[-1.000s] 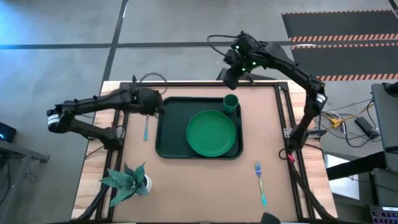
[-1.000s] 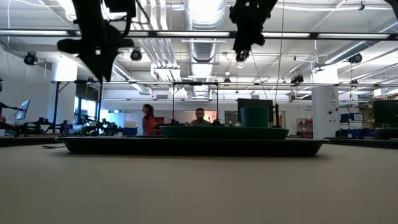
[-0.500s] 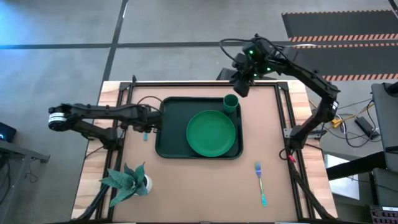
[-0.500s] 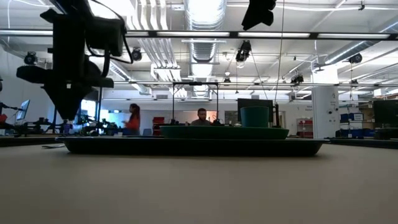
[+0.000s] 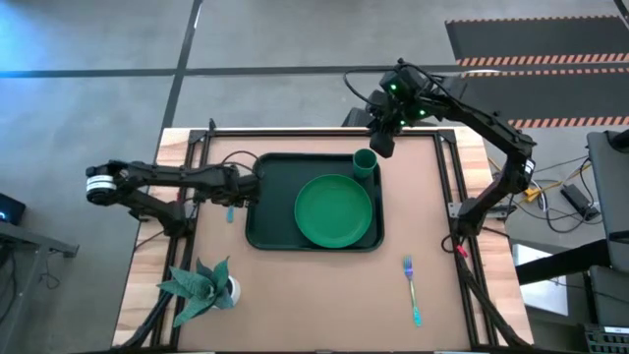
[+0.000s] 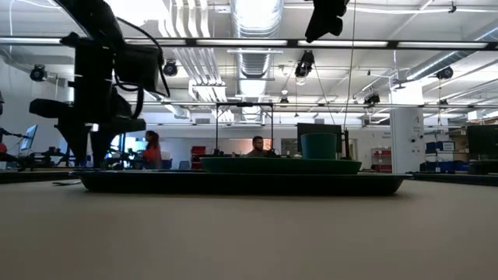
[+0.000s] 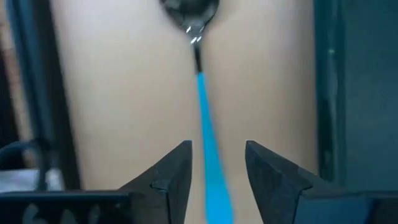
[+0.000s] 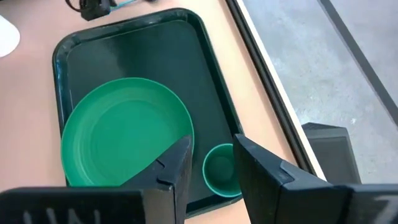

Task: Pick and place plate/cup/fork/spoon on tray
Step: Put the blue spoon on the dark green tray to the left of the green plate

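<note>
The spoon (image 7: 200,93), silver bowl and light blue handle, lies flat on the table just left of the dark green tray (image 5: 263,221); a bit of it shows in the high view (image 5: 230,209). My left gripper (image 7: 217,158) is open, low over it, one finger on each side of the handle; I cannot tell whether they touch it. The green plate (image 5: 334,209) and green cup (image 5: 365,162) stand in the tray. My right gripper (image 8: 214,158) is open and empty, high above the tray's far right corner (image 5: 382,141). The fork (image 5: 411,287) lies on the table near the right front.
A white pot with a green leafy plant (image 5: 201,285) stands at the table's near left. The table's black frame rail (image 7: 37,93) runs close beside the spoon. Bare tabletop lies in front of the tray and around the fork. People show in the room behind (image 6: 257,146).
My left gripper has gone down and a little toward the near edge, onto the spoon beside the tray's left rim. My right gripper has drifted a little toward the near edge, closer to the cup. The spoon, plate, cup and fork have stayed in place.
</note>
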Robot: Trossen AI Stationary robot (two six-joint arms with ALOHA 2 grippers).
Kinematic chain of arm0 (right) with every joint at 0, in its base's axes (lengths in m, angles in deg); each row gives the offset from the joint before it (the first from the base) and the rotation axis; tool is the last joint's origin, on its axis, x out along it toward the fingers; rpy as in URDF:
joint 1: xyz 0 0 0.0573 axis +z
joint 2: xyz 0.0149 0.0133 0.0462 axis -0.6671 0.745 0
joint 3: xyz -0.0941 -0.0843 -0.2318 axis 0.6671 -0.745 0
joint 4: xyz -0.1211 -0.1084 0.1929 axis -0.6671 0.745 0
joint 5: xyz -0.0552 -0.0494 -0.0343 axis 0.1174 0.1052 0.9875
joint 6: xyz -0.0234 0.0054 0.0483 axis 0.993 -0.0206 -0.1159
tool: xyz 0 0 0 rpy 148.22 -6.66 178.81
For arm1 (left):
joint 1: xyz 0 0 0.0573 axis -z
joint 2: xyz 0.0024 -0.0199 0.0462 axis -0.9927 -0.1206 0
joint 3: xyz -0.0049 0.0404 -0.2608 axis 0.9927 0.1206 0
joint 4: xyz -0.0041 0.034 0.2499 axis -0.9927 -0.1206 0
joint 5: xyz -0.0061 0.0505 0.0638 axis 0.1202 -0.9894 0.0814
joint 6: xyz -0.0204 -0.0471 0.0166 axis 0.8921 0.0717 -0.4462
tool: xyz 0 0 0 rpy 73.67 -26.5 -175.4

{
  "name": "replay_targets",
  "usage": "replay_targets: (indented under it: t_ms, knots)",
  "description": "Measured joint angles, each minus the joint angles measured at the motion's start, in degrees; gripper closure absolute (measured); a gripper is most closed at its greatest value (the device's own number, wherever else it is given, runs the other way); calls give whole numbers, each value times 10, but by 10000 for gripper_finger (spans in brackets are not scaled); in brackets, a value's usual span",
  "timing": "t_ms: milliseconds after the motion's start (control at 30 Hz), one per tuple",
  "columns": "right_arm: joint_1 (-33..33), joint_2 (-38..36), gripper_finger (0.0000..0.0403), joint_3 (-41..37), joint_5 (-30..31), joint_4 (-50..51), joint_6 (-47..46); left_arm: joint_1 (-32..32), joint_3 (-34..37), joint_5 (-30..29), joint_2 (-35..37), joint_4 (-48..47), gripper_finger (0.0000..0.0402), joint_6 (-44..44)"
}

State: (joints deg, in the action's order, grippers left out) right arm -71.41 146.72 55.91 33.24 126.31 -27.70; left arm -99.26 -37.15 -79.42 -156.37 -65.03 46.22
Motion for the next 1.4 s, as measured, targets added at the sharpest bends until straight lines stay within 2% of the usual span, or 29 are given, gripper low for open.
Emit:
replay_targets:
  t_ms: [167, 333, 533, 733, 1400]
  knots:
    - [0, 0, 298, -18, 0, 0, -2, -38, 0, 0, -30, 70, 260, -63]
    - [2, 0, 296, -23, -2, 5, -9, -75, -5, 11, -49, 67, 259, -112]
    - [2, 0, 298, -23, -2, 7, -14, -83, -9, 22, -26, 50, 259, -116]
    - [2, 0, 297, -23, -1, -1, -13, -94, -5, 6, -5, 37, 259, -131]
    - [2, 0, 302, -23, 0, -4, -13, -136, -5, 38, -45, 45, 259, -161]
